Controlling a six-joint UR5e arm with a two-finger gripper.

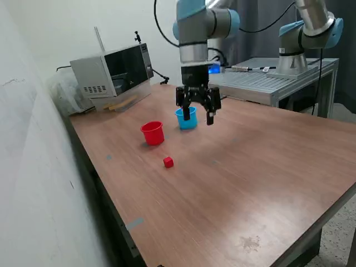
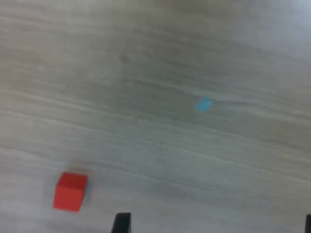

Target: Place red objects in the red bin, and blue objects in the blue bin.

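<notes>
Red cube [image 1: 168, 162] lies alone on the table [image 1: 261, 167], near the red bin [image 1: 152, 133]. Above the blue bin [image 1: 187, 119] hangs the hand [image 1: 198, 115], fingers spread, holding nothing. Likely next: travel over, descend, straddle the cube.

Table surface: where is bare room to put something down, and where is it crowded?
Bare wood lies on the table toward the exterior view's right and near edge, beyond the red cube. Crowded: around the red cup, the blue cup and the end effector hanging there.
</notes>
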